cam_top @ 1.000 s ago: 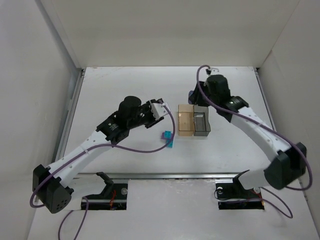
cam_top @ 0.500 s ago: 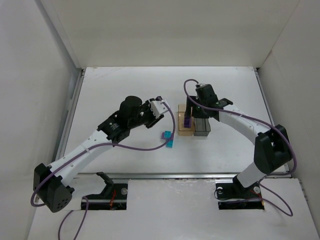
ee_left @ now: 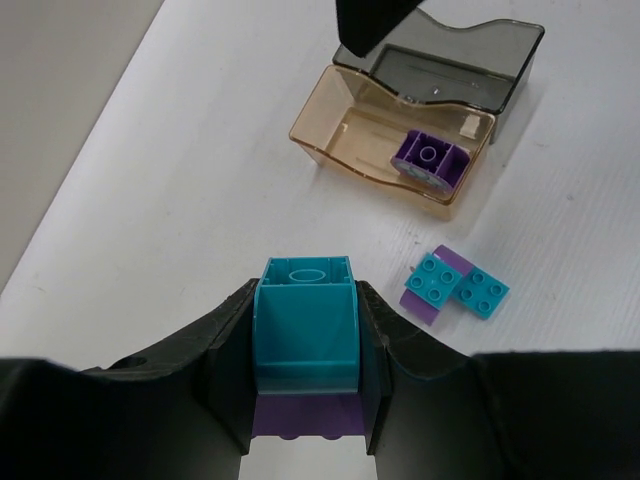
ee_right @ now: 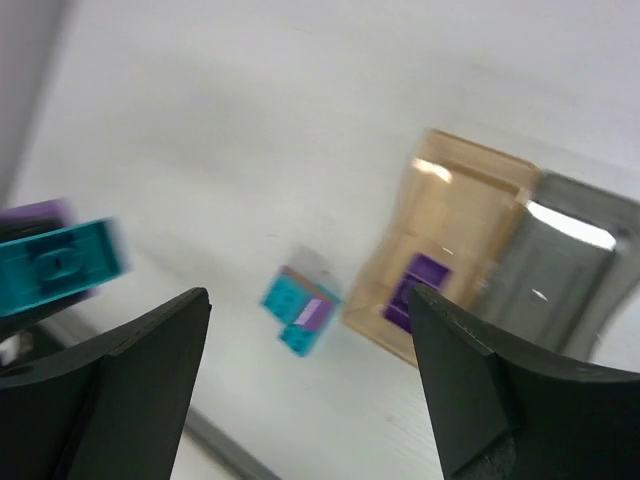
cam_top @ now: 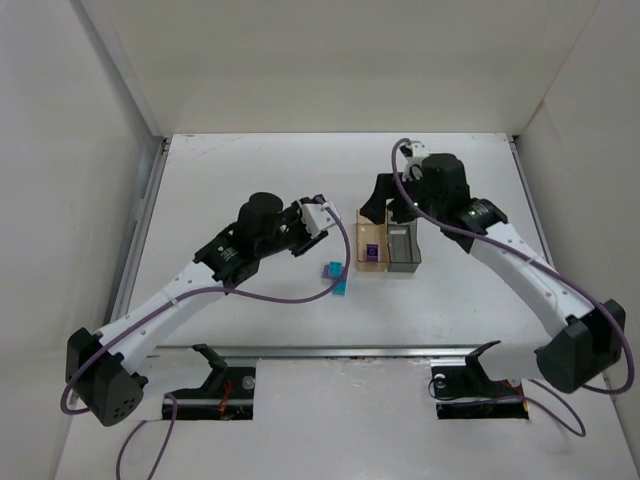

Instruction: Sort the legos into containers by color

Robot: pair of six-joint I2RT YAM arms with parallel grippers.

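In the orange bin [ee_left: 320,125] lies one purple brick [ee_left: 432,160], flat on the floor near an end wall, so that part of the sorting looks done. The grey bin [ee_left: 480,45], touching the orange one along its long side, shows no coloured piece inside as far as the views reveal. On the counter [ee_left: 180,180], just beside the orange bin, sits a small cluster of bricks [ee_left: 435,280]: two teal pieces joined over a purple one, not yet taken apart or sorted. By my reading the job is at an early stage, with one piece placed and the cluster plus whatever the left arm carries left to do.

The left claw [ee_left: 305,330] is clamped narrow on a teal brick [ee_left: 305,320], its fingers pressed against both side faces. A purple piece [ee_left: 305,415] shows directly under the teal one, apparently attached, so this pair likely needs separating before either goes into a bin. The claw hangs above the counter, near the cluster and apart from both bins.

The right claw [ee_right: 300,390] stands wide, its fingers well apart, with nothing between them and touching nothing. From overhead it hovers over the far end of the two bins.
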